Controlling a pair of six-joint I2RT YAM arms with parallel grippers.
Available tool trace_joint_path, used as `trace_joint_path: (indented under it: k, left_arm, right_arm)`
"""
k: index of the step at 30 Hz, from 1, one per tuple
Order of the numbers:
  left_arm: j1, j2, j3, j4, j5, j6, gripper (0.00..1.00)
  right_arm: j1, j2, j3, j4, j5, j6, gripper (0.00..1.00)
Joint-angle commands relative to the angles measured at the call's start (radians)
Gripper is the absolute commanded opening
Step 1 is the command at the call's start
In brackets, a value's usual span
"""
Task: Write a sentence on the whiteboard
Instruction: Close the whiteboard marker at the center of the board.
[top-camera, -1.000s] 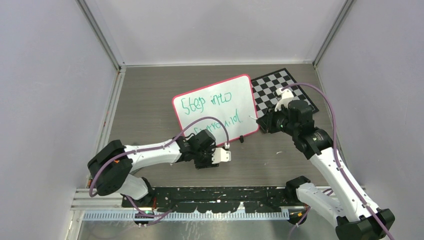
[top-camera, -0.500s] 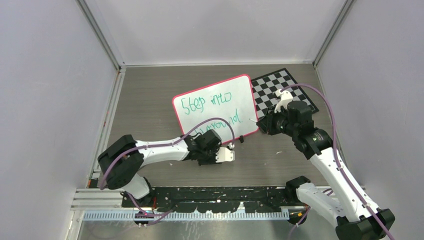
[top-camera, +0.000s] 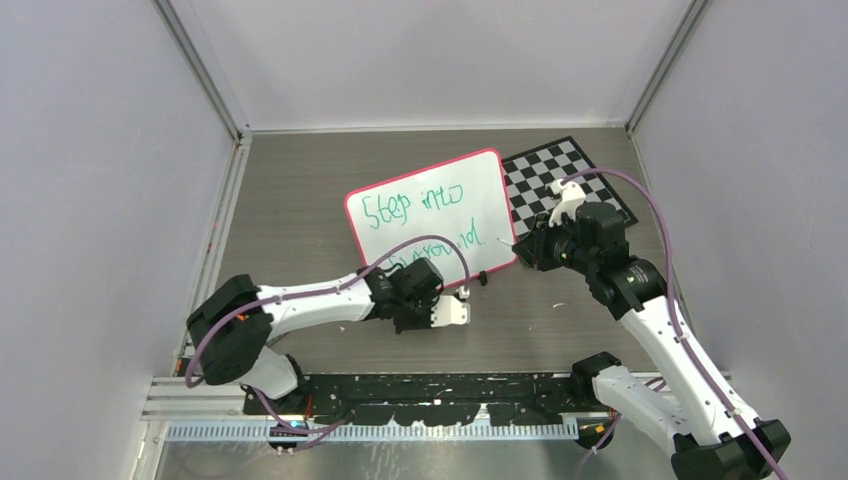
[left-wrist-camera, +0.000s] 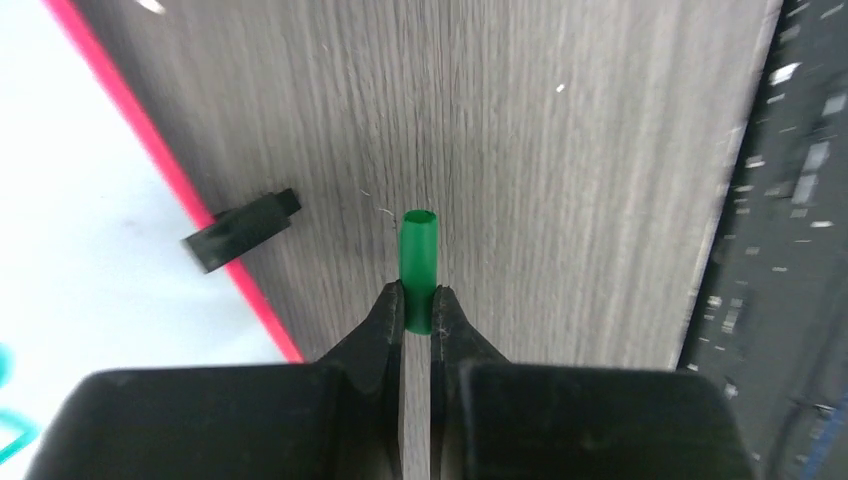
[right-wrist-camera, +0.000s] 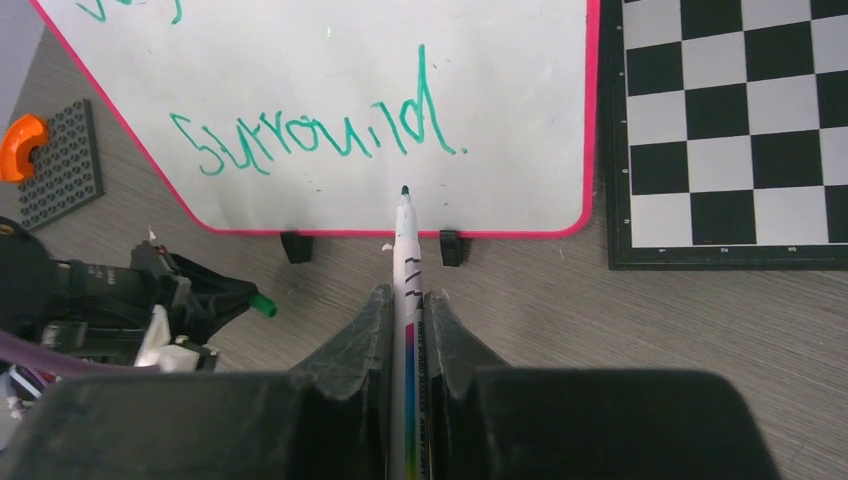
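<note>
The whiteboard (top-camera: 480, 185) lies tilted at mid-table, with a red-pink rim and two black clips on its near edge. The green sentence (top-camera: 410, 203) reads "Step into" above "surround." (right-wrist-camera: 310, 135). My right gripper (top-camera: 527, 248) (right-wrist-camera: 407, 300) is shut on a white marker (right-wrist-camera: 406, 250). The marker's tip is over the board just below the full stop; I cannot tell whether it touches. My left gripper (top-camera: 462, 300) (left-wrist-camera: 418, 300) is shut on the green marker cap (left-wrist-camera: 418, 262). It sits over the table beside the board's near rim and a clip (left-wrist-camera: 240, 230).
A black-and-white checkered board (top-camera: 565, 180) (right-wrist-camera: 740, 130) lies right of the whiteboard, almost touching it. A grey studded plate (right-wrist-camera: 62, 170) with an orange piece (right-wrist-camera: 22, 140) lies left of the board. Walls enclose three sides. A black rail (top-camera: 430, 385) runs along the near edge.
My left gripper has moved slightly right, toward the board's near rim, and has just closed on the cap, and its elbow has shifted. The right gripper and marker have hardly moved.
</note>
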Motion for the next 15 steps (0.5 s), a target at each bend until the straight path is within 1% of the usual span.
trace_joint_path:
  k: [1,4,9,12,15]
  left_arm:
    - [0.029,-0.16,0.124,-0.099,0.149,-0.073,0.0]
    - [0.095,-0.232,0.181,-0.136,0.187,-0.079,0.0]
    - [0.208,-0.299,0.25,-0.196,0.169,-0.011,0.0]
    - [0.227,-0.359,0.236,-0.167,0.134,0.056,0.0]
    - [0.23,-0.419,0.216,-0.104,0.146,0.084,0.0]
  right_arm:
    - [-0.006,0.016,0.043,0.024,-0.092,0.002,0.0]
    - [-0.006,0.042,0.066,0.025,-0.227,-0.003,0.0]
    - [-0.006,0.093,0.125,0.004,-0.443,-0.003,0.0]
    - [-0.006,0.128,0.157,0.01,-0.591,0.009,0.0]
    - [-0.006,0.169,0.173,0.043,-0.674,0.052,0.0]
